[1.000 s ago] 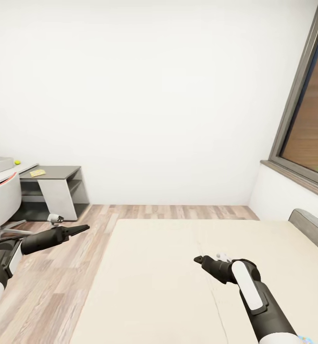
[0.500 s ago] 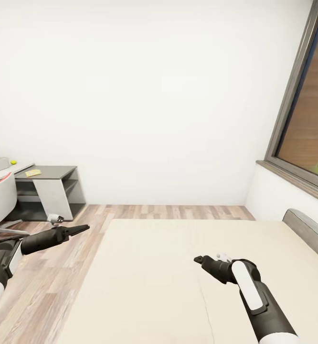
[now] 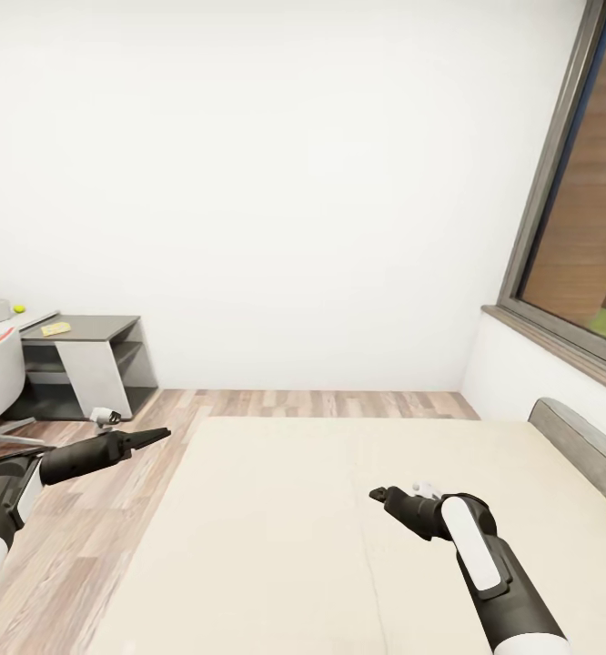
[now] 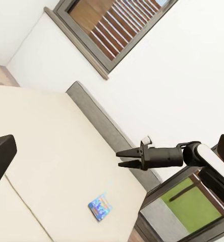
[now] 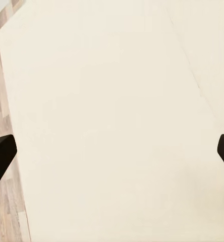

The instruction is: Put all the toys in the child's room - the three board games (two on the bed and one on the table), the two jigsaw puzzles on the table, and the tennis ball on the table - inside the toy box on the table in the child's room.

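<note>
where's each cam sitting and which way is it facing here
Head view: on the robot's head, looking forward and down over the bed toward the white wall; both arms show, left gripper and right gripper.
Left wrist view: on the left arm, looking across the bed at the right gripper; a blue board game lies there.
Right wrist view: on the right arm, facing the mattress.
All three share the bed.
</note>
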Controlling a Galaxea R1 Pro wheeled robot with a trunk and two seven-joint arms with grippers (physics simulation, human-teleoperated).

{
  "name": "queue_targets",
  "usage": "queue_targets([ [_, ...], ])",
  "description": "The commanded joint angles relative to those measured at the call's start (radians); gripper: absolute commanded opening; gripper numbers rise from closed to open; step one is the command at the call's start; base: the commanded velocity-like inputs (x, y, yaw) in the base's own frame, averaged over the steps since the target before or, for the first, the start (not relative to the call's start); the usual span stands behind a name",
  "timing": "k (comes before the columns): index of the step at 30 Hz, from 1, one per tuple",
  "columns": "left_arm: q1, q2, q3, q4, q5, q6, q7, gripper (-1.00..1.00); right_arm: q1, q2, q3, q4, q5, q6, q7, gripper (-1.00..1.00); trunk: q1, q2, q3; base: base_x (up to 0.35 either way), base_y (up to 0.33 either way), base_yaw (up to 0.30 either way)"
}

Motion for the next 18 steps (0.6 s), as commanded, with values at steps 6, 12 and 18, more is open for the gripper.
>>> queue_targets([
  [6,-0.001,0.000,0.000,0.000,0.000,0.011,-0.004,1.00,-0.001,0.000,-0.001,-0.001,-0.011,0.003,-0.009,1.00,0.001,-0.002,-0.002,-0.003,-0.018,0.000],
  [12,-0.001,0.000,0.000,0.000,0.000,0.011,-0.004,1.00,-0.001,0.000,-0.001,-0.001,-0.010,0.003,-0.009,1.00,0.001,-0.002,-0.002,0.000,-0.002,0.000],
  [18,-0.001,0.000,0.000,0.000,0.000,0.010,-0.004,1.00,-0.001,0.000,-0.001,-0.001,-0.011,0.003,-0.009,1.00,0.001,-0.002,-0.002,-0.012,0.000,0.000],
])
